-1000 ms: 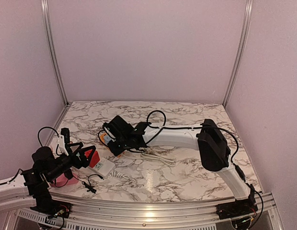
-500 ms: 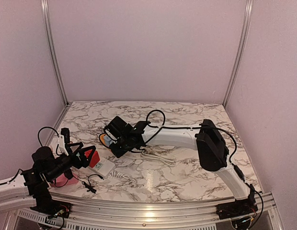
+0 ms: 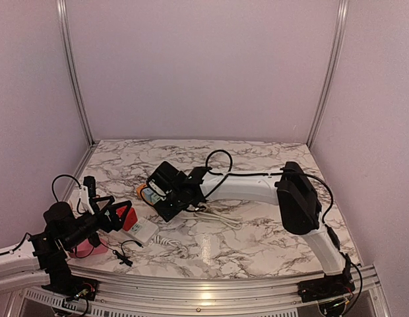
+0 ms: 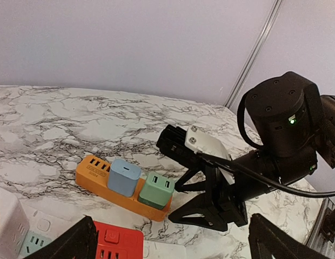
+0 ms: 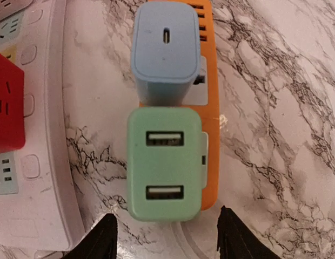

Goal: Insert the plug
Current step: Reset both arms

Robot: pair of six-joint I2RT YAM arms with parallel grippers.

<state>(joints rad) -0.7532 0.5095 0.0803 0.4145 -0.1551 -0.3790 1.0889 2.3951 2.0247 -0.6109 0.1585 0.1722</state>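
Plug (image 5: 165, 164), green, sits seated in orange strip (image 4: 91, 175); likely light, rigid, smooth, best pinched on its long flat sides. Right hand (image 5: 166, 243) apart, clear of it; left hand (image 4: 173, 245) wide apart.

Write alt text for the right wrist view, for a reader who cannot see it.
A green adapter with two USB ports sits plugged into an orange power strip, a blue adapter beside it on the same strip. The right gripper hangs open at the bottom edge, clear of the green adapter; a white power strip lies to the left.
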